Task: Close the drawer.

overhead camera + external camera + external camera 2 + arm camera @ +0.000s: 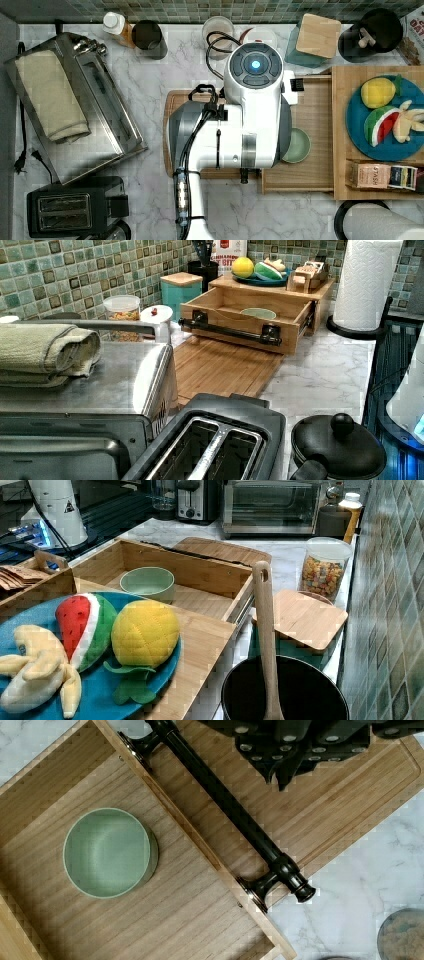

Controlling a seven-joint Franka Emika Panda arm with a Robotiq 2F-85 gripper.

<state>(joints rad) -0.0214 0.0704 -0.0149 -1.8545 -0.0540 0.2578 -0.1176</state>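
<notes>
The drawer [240,307] is a shallow light-wood tray standing pulled out from its wooden stand [340,130]. Its long black bar handle [225,802] faces the cutting board [350,795]. A green bowl [107,852] sits inside the drawer. My gripper [280,780] hangs over the cutting board, just beyond the handle on the side away from the tray, with its fingers together and nothing between them. In the top view the white arm [240,125] covers the drawer's front part.
A blue plate [352,132] with toy fruit lies on the stand top. A toaster oven [85,105] and a toaster [75,205] stand at the top view's left. A teal canister [315,37], a cereal jar [325,572] and a paper towel roll [362,282] stand nearby.
</notes>
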